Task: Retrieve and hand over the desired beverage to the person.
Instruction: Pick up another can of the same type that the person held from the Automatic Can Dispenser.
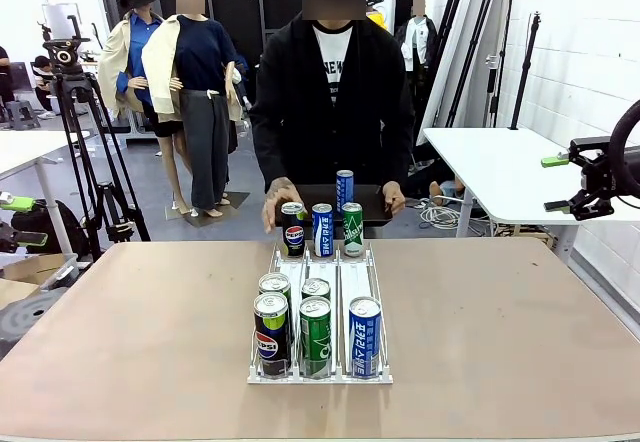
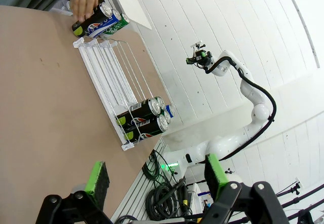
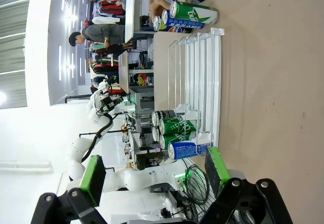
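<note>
Black can [image 1: 292,230], upright at the rack's [image 1: 318,378] far-left end, was touched by the person's hand [image 1: 277,200]; the left gripper [image 1: 20,220] was judged nearer. It and the right gripper [image 1: 556,183] were spread.

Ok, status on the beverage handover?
Left gripper open, empty; right gripper same, both off the table's sides. No can picked yet. Person's hand on the black Pepsi can at the rack's far end.

I see the person [image 1: 332,92] standing at the far side of the worktop [image 1: 520,322], in a long black open jacket over a white T-shirt with black lettering. One hand [image 1: 277,202] rests on a black can [image 1: 292,228] in the far row. The other hand [image 1: 393,199] is lowered near a green can [image 1: 352,227].
</note>
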Available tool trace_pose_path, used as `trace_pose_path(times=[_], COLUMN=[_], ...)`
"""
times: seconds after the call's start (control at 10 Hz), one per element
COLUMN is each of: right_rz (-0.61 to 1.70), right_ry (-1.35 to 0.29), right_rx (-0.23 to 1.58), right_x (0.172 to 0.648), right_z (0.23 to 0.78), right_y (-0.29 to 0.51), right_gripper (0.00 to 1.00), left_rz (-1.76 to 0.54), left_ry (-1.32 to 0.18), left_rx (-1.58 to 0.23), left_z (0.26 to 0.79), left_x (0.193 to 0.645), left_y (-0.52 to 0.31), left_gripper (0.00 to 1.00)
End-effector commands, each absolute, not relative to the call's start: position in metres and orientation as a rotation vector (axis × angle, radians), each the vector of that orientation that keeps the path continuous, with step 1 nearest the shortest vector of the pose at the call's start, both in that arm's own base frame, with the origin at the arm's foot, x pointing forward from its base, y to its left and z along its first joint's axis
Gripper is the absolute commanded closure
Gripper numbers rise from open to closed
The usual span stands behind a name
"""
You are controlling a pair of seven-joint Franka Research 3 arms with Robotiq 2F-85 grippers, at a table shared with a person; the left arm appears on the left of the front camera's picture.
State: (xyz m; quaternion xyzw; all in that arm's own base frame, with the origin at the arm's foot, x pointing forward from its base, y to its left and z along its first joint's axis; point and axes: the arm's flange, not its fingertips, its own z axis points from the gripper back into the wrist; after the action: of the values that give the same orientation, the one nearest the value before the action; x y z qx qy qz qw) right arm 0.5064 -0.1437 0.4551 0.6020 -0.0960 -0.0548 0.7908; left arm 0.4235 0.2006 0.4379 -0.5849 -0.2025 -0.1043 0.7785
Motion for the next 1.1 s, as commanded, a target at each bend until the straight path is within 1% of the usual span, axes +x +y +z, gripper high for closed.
trace_pose_path(times=[0.0, 0.7, 1.0], right_rz=[-0.114, -0.114, -0.114], right_ry=[-0.215, -0.215, -0.215], right_rx=[1.284, 1.284, 1.284], right_x=[0.507, 0.507, 0.507], right_z=[0.455, 0.455, 0.455], right_y=[-0.143, -0.143, -0.143], right_gripper=[0.0, 0.0, 0.0], left_rz=[-0.23, -0.226, -0.233], left_ry=[-0.439, -0.438, -0.408], left_rx=[-1.259, -1.265, -1.186], left_z=[0.44, 0.438, 0.457], left_x=[0.423, 0.423, 0.416], left_y=[0.201, 0.201, 0.167], left_gripper=[0.0, 0.0, 0.0])
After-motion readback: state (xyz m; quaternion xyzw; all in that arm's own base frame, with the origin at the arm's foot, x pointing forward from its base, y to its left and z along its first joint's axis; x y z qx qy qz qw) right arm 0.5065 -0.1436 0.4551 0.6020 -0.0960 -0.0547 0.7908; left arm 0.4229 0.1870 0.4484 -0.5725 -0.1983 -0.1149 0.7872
